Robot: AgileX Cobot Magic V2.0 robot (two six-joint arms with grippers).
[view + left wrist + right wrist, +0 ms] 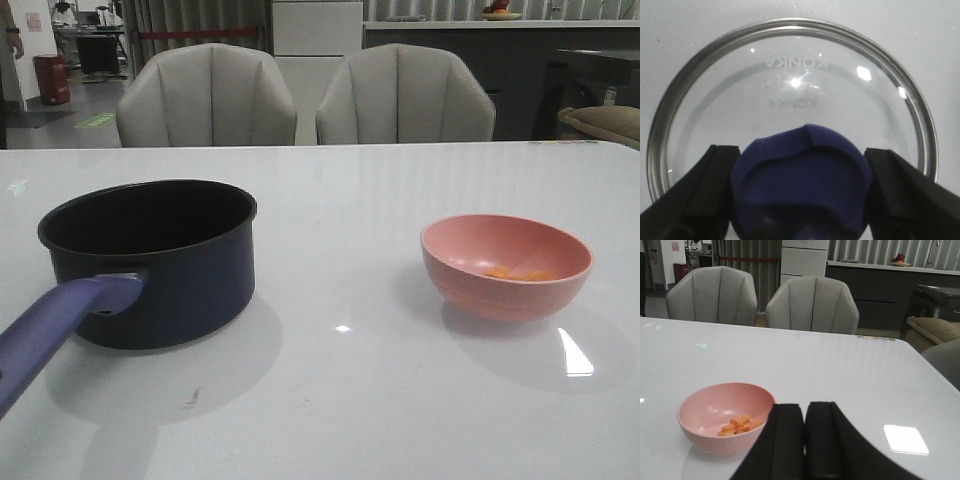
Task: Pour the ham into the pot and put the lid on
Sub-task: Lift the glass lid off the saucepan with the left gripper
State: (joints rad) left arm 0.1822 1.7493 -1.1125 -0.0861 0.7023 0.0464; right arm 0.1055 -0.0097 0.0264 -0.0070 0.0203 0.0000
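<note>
**Operator:** Left gripper (801, 195) first. On my left wrist feed its two black fingers (700, 195) stand apart, one on each side of the lid's dark blue knob (802, 182), filling the lower part of that frame. I can't tell whether the pads touch the knob or just flank it.

**Spotter:** And the lid itself?

**Operator:** The lid (790, 85) lies flat on the white table (680, 30), its metal rim circling most of the frame, with a brand word visible through the glass near the upper centre.

**Spotter:** Front camera, left to right?

**Operator:** The pot (165, 260) sits at mid-left, upright, its purple-blue handle (60, 325) running to the lower left edge. Its inside looks dark; I can't make out contents. Well apart, at mid-right, stands the pink bowl (507, 265) with the ham (515, 272), a few orange chunks at its bottom. Two grey chairs (300, 95) stand behind the table's far edge.

**Spotter:** Right side?

**Operator:** Right gripper (805, 440) sits bottom centre of its wrist feed, fingers pressed together on nothing, with the bowl just to their left in that frame at lower left.
</note>
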